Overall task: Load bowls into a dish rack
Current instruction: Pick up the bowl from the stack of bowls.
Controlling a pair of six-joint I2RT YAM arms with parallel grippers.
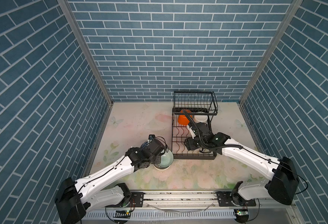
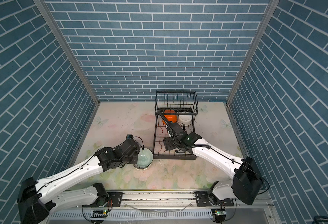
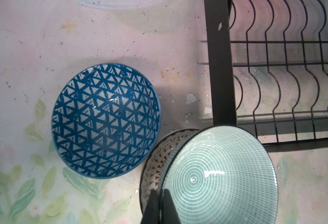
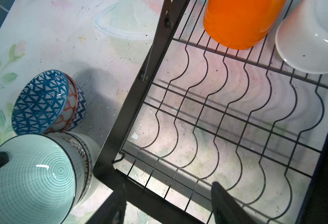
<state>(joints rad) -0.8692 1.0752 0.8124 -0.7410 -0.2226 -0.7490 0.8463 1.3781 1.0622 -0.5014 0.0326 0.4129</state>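
My left gripper (image 3: 160,195) is shut on the rim of a pale mint green bowl (image 3: 219,174), one finger inside and one outside. That bowl (image 1: 166,159) tilts in a reddish-brown patterned bowl (image 3: 153,161) by the dish rack's (image 1: 194,157) front left corner. A blue-and-white geometric bowl (image 3: 105,120) tops a second small stack (image 4: 39,100) just beyond. My right gripper (image 4: 169,199) hangs open and empty over the rack's slotted lower tray (image 4: 236,116). An orange bowl (image 1: 183,119) and a white bowl (image 1: 201,118) lie at the back of the tray, under the raised basket (image 1: 195,100).
The rack's black side bar (image 3: 221,77) runs close beside the mint bowl. My right arm (image 1: 236,153) reaches in over the rack's right side. Tiled walls (image 1: 81,97) enclose the flowered table (image 1: 132,124) on three sides.
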